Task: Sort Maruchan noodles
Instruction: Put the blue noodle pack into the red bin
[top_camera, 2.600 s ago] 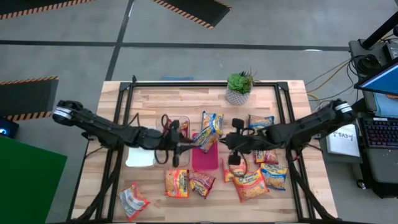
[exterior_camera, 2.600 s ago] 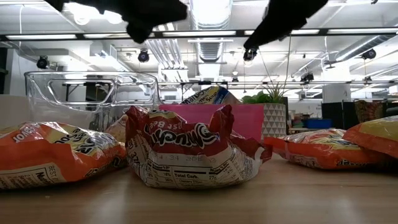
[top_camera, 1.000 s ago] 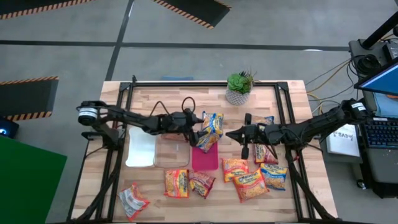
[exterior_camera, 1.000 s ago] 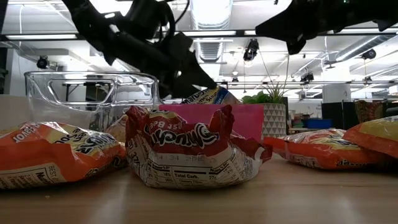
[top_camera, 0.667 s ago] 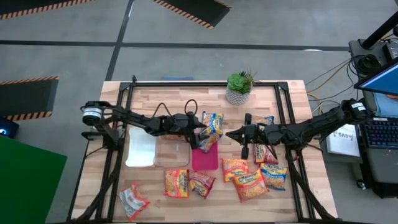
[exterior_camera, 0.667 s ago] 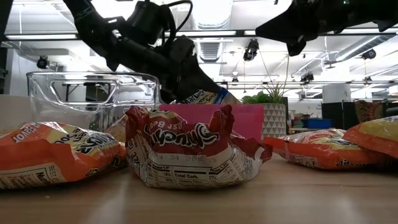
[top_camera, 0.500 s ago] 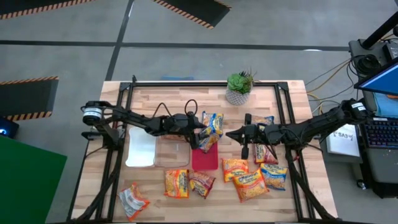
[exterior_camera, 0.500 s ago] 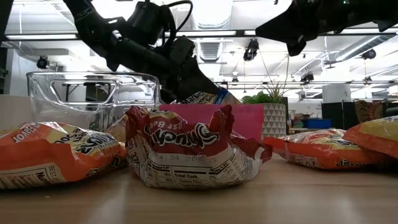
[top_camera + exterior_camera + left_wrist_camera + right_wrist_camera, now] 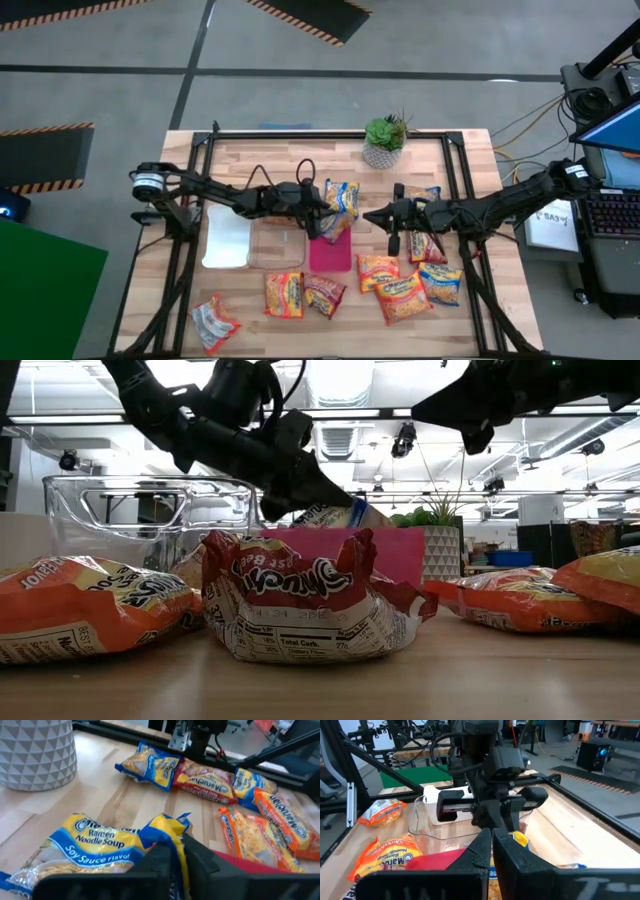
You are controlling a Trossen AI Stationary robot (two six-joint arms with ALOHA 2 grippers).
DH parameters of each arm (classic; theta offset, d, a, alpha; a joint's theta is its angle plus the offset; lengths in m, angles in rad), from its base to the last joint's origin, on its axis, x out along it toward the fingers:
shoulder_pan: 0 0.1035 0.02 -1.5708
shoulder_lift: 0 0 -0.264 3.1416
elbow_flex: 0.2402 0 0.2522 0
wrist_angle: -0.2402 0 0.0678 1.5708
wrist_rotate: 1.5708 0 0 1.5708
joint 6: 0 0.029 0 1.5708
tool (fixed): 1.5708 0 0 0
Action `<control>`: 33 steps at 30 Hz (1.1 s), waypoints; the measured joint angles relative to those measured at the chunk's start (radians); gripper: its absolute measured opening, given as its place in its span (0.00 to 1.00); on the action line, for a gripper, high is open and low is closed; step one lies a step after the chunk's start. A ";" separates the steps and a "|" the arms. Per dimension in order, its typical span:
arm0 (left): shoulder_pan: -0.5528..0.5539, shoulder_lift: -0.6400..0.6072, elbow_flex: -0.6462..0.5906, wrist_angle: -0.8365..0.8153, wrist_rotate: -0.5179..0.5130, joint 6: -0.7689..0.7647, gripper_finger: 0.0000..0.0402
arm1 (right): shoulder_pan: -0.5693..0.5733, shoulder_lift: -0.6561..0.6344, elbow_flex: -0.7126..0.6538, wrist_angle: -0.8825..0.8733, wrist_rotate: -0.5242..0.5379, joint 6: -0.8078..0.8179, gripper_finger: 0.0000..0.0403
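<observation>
My left gripper [image 9: 320, 212] is over the far end of the red tray [image 9: 330, 260], shut on a yellow-and-blue noodle packet [image 9: 336, 229]. A second yellow-and-blue packet [image 9: 342, 196] lies flat on the table just beyond it. In the low view the held packet [image 9: 336, 515] shows behind the red tray's wall [image 9: 395, 555]. My right gripper [image 9: 384, 216] hovers right of the tray, shut and empty. Several orange and red packets [image 9: 400, 293] lie on the near part of the table. My left gripper pinches the yellow-and-blue packet by one end [image 9: 167, 827] between its two fingers [image 9: 157, 862]. The fingers come slanting down from the table's left. The packet is tilted, and its lower end [image 9: 338, 238] sits over the red tray's far edge.
A clear tray [image 9: 278, 245] and a white tray [image 9: 227, 240] lie left of the red one. A potted plant [image 9: 384, 140] stands at the far edge. More packets lie at the right [image 9: 422, 195] and near left [image 9: 215, 320]. A black metal frame [image 9: 195, 240] borders the table.
My left gripper has dipped onto the yellow-and-blue packet by the red tray and then come up a little. The packet's gripped end has risen slightly with it. The right arm has shifted a little and turned its gripper.
</observation>
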 joint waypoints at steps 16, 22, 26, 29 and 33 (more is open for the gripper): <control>-0.006 -0.130 0.000 0.008 0.010 0.043 0.00 | -0.004 0.000 -0.033 -0.133 0.029 0.232 0.33; -0.006 -0.132 -0.001 0.098 0.010 0.042 0.00 | -0.008 0.013 -0.094 -0.134 0.047 0.277 0.47; -0.006 -0.146 -0.001 0.114 0.010 0.041 0.00 | -0.017 0.011 -0.134 -0.114 0.044 0.287 0.53; -0.006 -0.148 -0.002 0.145 0.009 0.040 0.00 | -0.033 0.027 -0.165 -0.019 0.045 0.264 0.57; -0.006 -0.151 0.000 0.177 0.008 0.040 0.00 | -0.046 0.086 -0.204 0.202 0.044 0.198 0.59</control>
